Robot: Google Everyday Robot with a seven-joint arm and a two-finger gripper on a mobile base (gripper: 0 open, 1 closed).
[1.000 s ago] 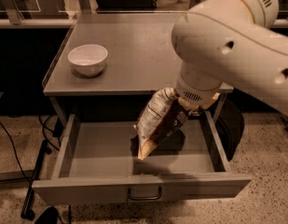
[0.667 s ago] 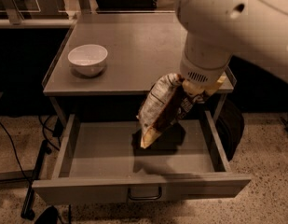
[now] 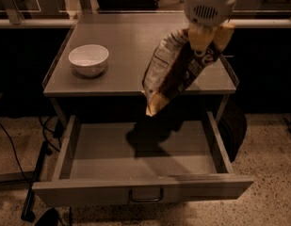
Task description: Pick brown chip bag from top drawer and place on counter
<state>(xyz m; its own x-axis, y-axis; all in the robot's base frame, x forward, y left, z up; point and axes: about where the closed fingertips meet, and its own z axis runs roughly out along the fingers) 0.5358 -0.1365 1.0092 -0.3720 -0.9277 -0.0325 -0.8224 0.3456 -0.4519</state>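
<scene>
Lifted clear of the top drawer since a second ago, the brown chip bag now hangs in mid-air. Its upper end is pinched between the jaws, which are closed on it just beneath the white arm housing. From the jaws the bag slants down and sideways, and its pale lower end dangles about level with the front edge of the desk. The open drawer lies directly below the jaws and nothing shows inside it except the bag's shadow. A white bowl sits on the desk well off to the side of the jaws, on the side the bag leans toward. The bag looks light, soft and crinkly, with slick film and breakable contents. A firm pinch on the flat sealed end, as held here, seems the safest hold, though the loose body may swing when carried.
</scene>
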